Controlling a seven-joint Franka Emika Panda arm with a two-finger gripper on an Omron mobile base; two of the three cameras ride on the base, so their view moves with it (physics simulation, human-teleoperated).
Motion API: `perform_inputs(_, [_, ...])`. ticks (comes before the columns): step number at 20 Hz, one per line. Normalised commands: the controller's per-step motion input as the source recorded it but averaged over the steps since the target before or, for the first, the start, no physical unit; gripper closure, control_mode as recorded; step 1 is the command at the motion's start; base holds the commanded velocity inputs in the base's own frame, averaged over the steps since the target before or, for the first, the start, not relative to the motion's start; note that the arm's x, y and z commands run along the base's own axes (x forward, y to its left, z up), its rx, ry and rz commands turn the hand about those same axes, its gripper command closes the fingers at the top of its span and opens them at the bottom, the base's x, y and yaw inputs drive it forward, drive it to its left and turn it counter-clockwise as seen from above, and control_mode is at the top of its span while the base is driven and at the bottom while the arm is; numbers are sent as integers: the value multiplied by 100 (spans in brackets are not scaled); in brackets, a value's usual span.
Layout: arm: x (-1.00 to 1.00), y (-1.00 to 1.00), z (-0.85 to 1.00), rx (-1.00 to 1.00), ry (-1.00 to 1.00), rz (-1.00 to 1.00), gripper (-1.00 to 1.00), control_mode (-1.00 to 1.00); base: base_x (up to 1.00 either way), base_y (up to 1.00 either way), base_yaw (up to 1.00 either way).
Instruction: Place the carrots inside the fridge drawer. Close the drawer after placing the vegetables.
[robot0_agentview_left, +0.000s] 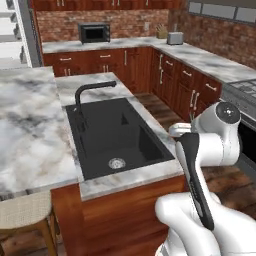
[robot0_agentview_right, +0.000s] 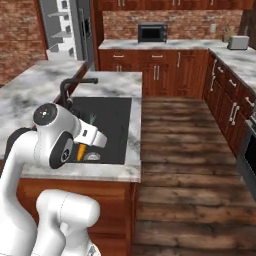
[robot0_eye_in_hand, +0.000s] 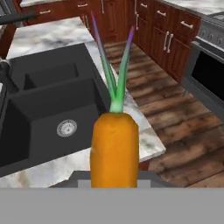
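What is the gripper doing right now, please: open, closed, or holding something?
Gripper: closed on the carrot, held above the sink's edge.

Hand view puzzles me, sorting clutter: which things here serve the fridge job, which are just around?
Job:
carrot, orange with green leaves, held in the shut gripper

Just around:
black sink
black faucet
microwave
toaster
stool

No readable text, labels, brands, numbers or signs anywhere; microwave (robot0_agentview_left: 94, 33) front and toaster (robot0_agentview_left: 175, 38) beside it on the counter look blank.
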Motion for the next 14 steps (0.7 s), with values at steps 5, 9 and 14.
perform_inputs(5, [0, 0, 0, 0, 0, 0, 100, 100, -78, 100, 0])
perform_inputs(9, [0, 0, 0, 0, 0, 0, 100, 100, -60, 100, 0])
perform_inputs(14, [0, 0, 0, 0, 0, 0, 100, 100, -50, 100, 0])
